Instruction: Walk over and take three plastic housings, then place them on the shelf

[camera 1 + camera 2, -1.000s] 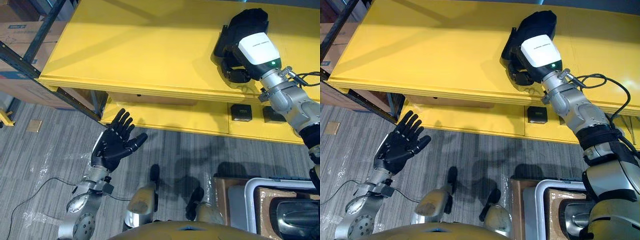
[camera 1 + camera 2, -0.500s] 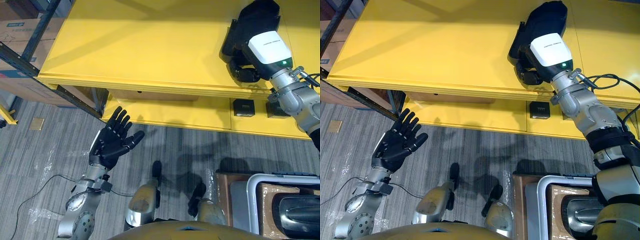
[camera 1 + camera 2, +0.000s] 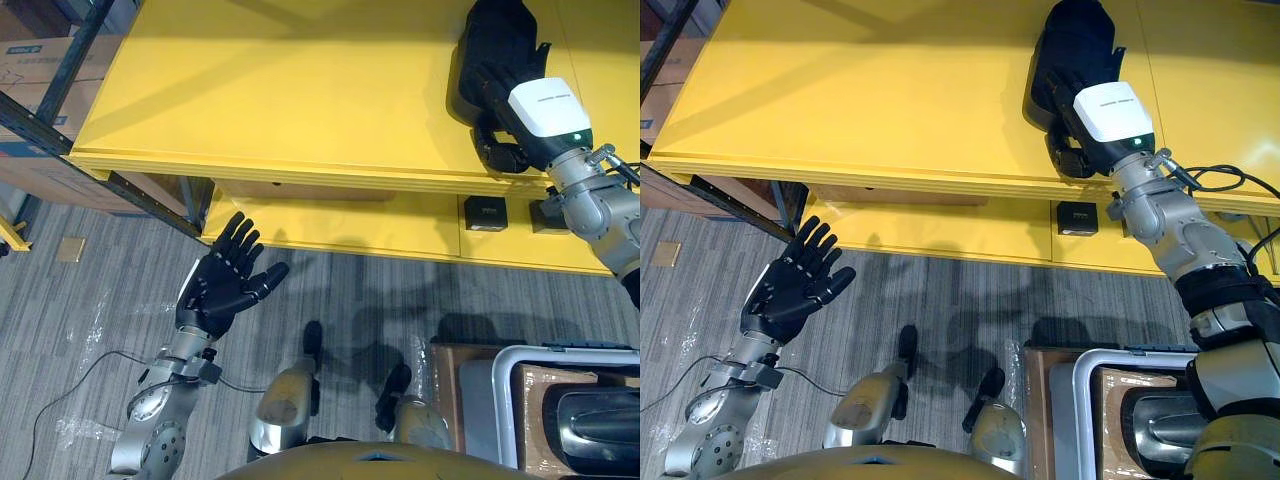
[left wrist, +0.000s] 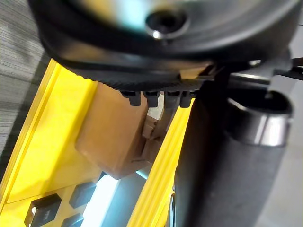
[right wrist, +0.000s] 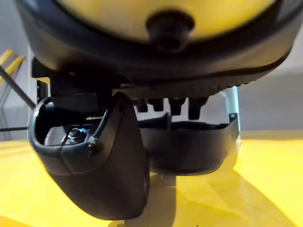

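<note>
Resting on yellow shelf (image 3: pixel 280 90) top at 1 o'clock, black plastic housing (image 3: pixel 1070 30) lies under right hand (image 3: pixel 540 110); hand is opening to release it. Left hand (image 3: pixel 225 285) at 8 o'clock, fingers spread apart, empty, above grey floor (image 3: pixel 80 330).

1. The left arm (image 3: pixel 150 430) rises from the bottom left corner of the frame, forearm angled up and inward.
2. The left hand (image 3: pixel 225 285) sits at lower left, palm turned up toward the head, fingers straight and fanned, thumb out to the side, holding nothing.
3. The right arm (image 3: pixel 600 205) stretches from the right edge toward the upper right.
4. The right hand (image 3: pixel 1112 112), white-backed, is at upper right, its fingers opening over a black plastic housing (image 3: pixel 1070 35).
</note>
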You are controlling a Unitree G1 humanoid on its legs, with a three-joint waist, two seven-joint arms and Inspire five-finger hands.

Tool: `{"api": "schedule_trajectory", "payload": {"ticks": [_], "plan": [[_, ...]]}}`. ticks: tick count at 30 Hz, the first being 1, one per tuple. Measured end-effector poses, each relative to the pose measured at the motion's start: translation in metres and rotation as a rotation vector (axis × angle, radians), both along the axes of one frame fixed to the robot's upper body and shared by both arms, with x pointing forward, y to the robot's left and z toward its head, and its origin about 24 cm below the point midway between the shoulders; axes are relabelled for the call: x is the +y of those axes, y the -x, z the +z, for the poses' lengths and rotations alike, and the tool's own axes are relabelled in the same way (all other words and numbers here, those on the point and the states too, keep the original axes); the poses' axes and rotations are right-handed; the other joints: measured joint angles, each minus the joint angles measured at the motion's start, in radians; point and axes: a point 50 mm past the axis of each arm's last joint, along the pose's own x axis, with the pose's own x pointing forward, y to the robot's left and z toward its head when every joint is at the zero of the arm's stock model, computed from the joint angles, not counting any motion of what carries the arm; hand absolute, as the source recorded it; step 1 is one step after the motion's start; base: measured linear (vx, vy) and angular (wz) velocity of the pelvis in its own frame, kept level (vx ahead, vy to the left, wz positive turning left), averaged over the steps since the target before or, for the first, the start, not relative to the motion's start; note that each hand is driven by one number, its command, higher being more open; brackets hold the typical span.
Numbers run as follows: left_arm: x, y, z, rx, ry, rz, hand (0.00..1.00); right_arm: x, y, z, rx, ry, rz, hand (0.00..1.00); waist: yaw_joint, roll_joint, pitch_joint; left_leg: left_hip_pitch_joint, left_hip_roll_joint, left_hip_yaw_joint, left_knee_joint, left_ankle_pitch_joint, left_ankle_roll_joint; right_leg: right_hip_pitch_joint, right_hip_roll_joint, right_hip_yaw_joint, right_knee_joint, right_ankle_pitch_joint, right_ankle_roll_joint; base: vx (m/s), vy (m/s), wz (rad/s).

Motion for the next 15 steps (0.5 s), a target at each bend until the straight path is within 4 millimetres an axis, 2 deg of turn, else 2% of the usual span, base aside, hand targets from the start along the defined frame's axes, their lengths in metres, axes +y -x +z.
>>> {"api": "schedule_trajectory", "payload": {"ticks": [7,10,11,12,13,15], "plan": [[0.000,0.001,-0.001,0.003,0.004,0.001,1.00,-0.005,0.012,0.002,-0.125,-0.032,-0.001,1.00,0.000,-0.002,-0.001,0.010,-0.002,0.000,0.000,0.001,0.000,0.012,-0.001,-0.003,-0.005,0.000,0.000,0.00,0.000,0.00],[-0.002,0.004,-0.001,0.002,0.019,0.010,1.00,-0.002,0.024,0.017,-0.273,-0.076,0.041,1.00,-0.013,-0.003,-0.003,0.026,-0.004,0.001,-0.001,0.001,0.000,0.033,-0.001,-0.004,-0.014,0.002,0.003,0.00,0.000,0.00],[-0.004,0.005,-0.001,-0.003,0.043,0.025,1.00,0.004,0.031,0.030,-0.398,-0.113,0.093,1.00,-0.018,-0.003,-0.003,0.034,-0.004,0.003,-0.002,-0.001,-0.002,0.042,0.000,-0.003,-0.022,0.004,0.006,0.00,0.000,0.00],[-0.004,0.006,-0.001,-0.005,0.050,0.028,1.00,0.008,0.034,0.035,-0.445,-0.130,0.118,1.00,-0.023,-0.003,-0.004,0.038,-0.004,0.004,-0.002,-0.001,-0.002,0.046,0.001,-0.002,-0.023,0.004,0.006,0.01,-0.022,-0.06],[-0.008,0.006,0.001,-0.006,0.068,0.022,1.00,0.020,0.041,0.046,-0.558,-0.191,0.198,1.00,-0.032,-0.006,-0.030,0.038,-0.002,0.007,-0.002,-0.004,-0.004,0.050,0.004,-0.002,-0.035,0.007,0.009,0.03,-0.031,-0.08],[-0.011,0.008,0.000,0.001,0.077,0.016,1.00,0.038,0.050,0.046,-0.622,-0.292,0.311,1.00,-0.036,-0.015,-0.083,0.041,-0.001,0.015,-0.002,-0.007,-0.005,0.054,0.006,0.001,-0.044,0.009,0.010,0.06,-0.033,-0.09]]}}
